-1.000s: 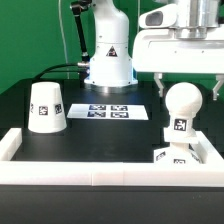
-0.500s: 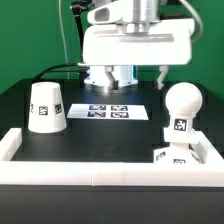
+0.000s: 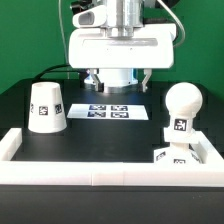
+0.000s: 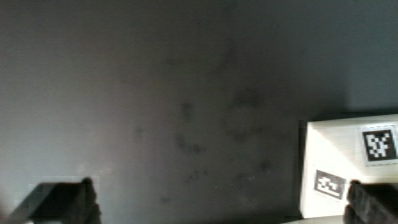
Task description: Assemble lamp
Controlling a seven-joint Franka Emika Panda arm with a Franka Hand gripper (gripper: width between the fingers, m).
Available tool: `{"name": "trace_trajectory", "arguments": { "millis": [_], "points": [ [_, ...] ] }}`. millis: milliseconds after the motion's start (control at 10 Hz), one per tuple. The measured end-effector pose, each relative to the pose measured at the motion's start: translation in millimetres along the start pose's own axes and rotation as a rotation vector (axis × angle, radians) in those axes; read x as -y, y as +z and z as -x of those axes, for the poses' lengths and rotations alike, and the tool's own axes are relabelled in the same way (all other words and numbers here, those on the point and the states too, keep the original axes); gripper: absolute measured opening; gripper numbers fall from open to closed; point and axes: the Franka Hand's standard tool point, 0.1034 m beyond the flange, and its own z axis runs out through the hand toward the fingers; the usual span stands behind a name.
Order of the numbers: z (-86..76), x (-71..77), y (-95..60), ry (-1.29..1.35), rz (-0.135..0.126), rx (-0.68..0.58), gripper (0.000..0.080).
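Gripper [image 3: 117, 79] fingers wide apart, empty, over bare tabletop near marker board [image 3: 109, 110] at table's back edge; shade [image 3: 46, 107] left, bulb [image 3: 183, 108] on base [image 3: 180, 156] right corner.

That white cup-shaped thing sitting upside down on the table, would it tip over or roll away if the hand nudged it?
The shade stands wide end down on the table, so a low nudge would probably slide it, not tip it. It looks like thin hollow plastic, so likely light. Knocked onto its side, its tapered wall would probably make it roll in a curve.

no words or numbers readable anywhere, only black-and-white square tags on shade [image 3: 46, 107], bulb [image 3: 182, 107], marker board [image 3: 110, 111]
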Motion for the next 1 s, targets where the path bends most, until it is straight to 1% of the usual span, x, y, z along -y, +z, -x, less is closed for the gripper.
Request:
{"name": "trace_trajectory", "arguments": {
  "millis": [100, 200, 300, 400, 600, 700, 800, 1000],
  "points": [
    [2.8, -4.2, 0.0, 0.006, -0.002, 0.008, 0.0698],
    [12.9, -22.8, -2.2, 0.003, -0.003, 0.037, 0.0698],
    [20.9, -45.1, -7.5, -0.005, 0.000, 0.059, 0.0698],
    [27.1, -66.8, -12.7, -0.012, -0.006, 0.077, 0.0698],
    [33.6, -102.0, -20.7, -0.007, -0.009, 0.101, 0.0698],
    [34.0, -112.4, -22.6, 0.014, -0.006, 0.103, 0.0698],
    [33.3, -117.7, -23.8, 0.017, -0.005, 0.099, 0.0698],
    [34.0, -115.4, -22.3, 0.011, -0.005, 0.102, 0.0698]
  ]
}}
